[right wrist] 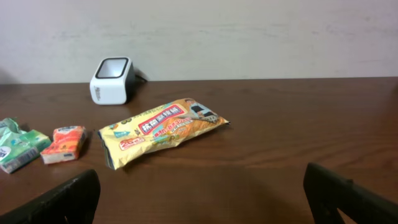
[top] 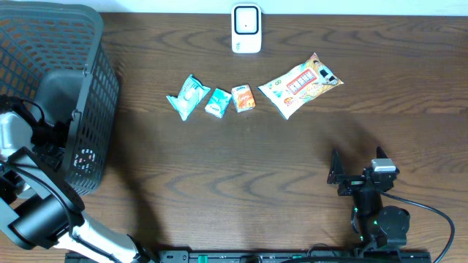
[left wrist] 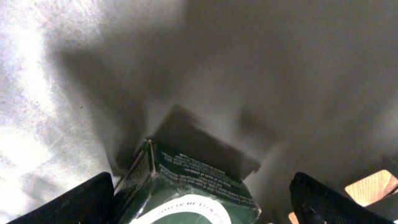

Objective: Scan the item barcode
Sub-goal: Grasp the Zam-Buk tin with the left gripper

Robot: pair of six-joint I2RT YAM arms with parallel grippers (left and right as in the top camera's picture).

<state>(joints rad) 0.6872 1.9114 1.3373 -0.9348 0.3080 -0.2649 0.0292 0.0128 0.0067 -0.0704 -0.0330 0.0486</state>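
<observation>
A dark green box (left wrist: 186, 186) with a white oval label and small white print lies on the pale bottom of the basket (top: 95, 95). My left gripper (left wrist: 202, 202) is down inside the basket with its jaws open on either side of the box. The left finger (left wrist: 81, 202) is close against the box's side, while the right finger (left wrist: 323, 199) stands apart from it. The white barcode scanner (top: 246, 28) stands at the table's far edge. Over bare table at the front right, my right gripper (top: 357, 162) is open and holds nothing.
A yellow snack bag (top: 300, 85), an orange packet (top: 243, 97) and two teal packets (top: 218, 101) (top: 188, 96) lie in a row in front of the scanner. The black mesh basket fills the left end of the table, and its walls surround my left gripper.
</observation>
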